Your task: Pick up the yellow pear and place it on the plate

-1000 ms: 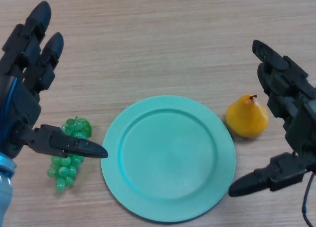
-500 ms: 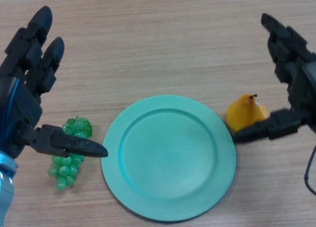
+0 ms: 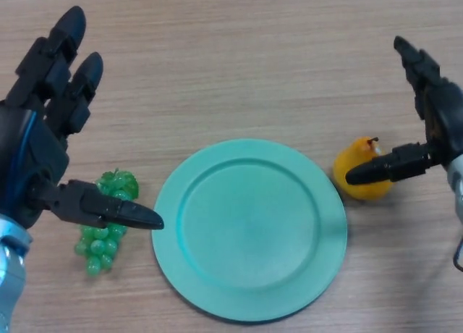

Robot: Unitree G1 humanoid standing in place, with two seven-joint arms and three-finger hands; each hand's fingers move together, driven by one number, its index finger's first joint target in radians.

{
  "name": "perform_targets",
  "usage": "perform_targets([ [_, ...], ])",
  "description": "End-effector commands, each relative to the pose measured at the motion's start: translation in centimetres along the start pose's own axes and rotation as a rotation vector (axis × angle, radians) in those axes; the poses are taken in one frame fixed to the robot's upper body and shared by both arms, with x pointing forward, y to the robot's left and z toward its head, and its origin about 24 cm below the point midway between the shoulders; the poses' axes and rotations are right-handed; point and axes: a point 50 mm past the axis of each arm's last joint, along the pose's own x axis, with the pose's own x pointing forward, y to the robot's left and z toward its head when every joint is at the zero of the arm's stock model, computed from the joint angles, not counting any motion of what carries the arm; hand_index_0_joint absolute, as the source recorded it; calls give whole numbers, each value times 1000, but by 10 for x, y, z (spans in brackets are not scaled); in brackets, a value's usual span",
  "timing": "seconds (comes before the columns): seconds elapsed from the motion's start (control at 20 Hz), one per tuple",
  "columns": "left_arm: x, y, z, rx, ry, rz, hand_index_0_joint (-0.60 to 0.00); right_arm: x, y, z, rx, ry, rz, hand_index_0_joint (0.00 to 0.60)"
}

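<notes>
Wood-grain table (image 3: 239, 51) is carrying a teal plate (image 3: 249, 228). Just right of the plate, a plump yellow pear (image 3: 359, 181) with a dark stem is sitting, the right hand (image 3: 434, 130) spreading over it. Left of the plate, the left hand (image 3: 43, 156) is hovering, fingers apart, above green grapes (image 3: 101, 232).

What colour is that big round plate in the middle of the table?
The round plate is a plain teal green with no pattern, seen clearly in the head view.
</notes>
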Motion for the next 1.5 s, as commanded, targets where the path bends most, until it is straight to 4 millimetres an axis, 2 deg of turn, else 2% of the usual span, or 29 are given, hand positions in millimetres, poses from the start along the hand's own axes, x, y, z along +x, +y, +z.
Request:
perform_targets([
  [0.05, 1, 4, 32, 82, -225, 17, 0, 11, -21, 39, -80, -258, -102, 0],
  [0.45, -3, 8, 34, 84, -212, 32, 0, 23, -4, 9, -60, -161, -26, 0],
  [0.5, -3, 8, 34, 85, -210, 32, 0, 23, -4, 9, -62, -157, -22, 99],
  [0.55, -3, 8, 33, 85, -207, 32, 0, 24, -2, 8, -74, -149, -12, 250],
  [0.6, -4, 8, 33, 86, -204, 34, 0, 24, 0, 6, -127, -144, 11, 349],
  [0.65, -5, 9, 33, 83, -203, 39, 0, 23, 2, 1, -254, -141, 47, 500],
  [0.7, -8, 11, 34, 80, -219, 53, 0, 22, 1, -3, -342, -126, 62, 583],
  [0.85, -11, 14, 35, 77, -223, 73, 0, 24, -7, -1, -407, -130, -34, 600],
  [1.2, -15, 17, 38, 89, -210, 73, 0, 31, -15, 41, -189, -315, -162, 600],
  [1.25, -16, 17, 37, 82, -214, 74, 0, 32, -10, 48, -57, -321, -135, 600],
  [1.3, -17, 16, 38, 83, -219, 75, 0, 31, -6, 53, -51, -319, -124, 600],
  [1.35, -17, 16, 39, 84, -224, 76, 0, 27, 2, 61, 38, -330, -84, 600],
  [1.5, -19, 14, 39, 77, -239, 75, 0, 13, 30, 67, 104, -293, 26, 600],
])
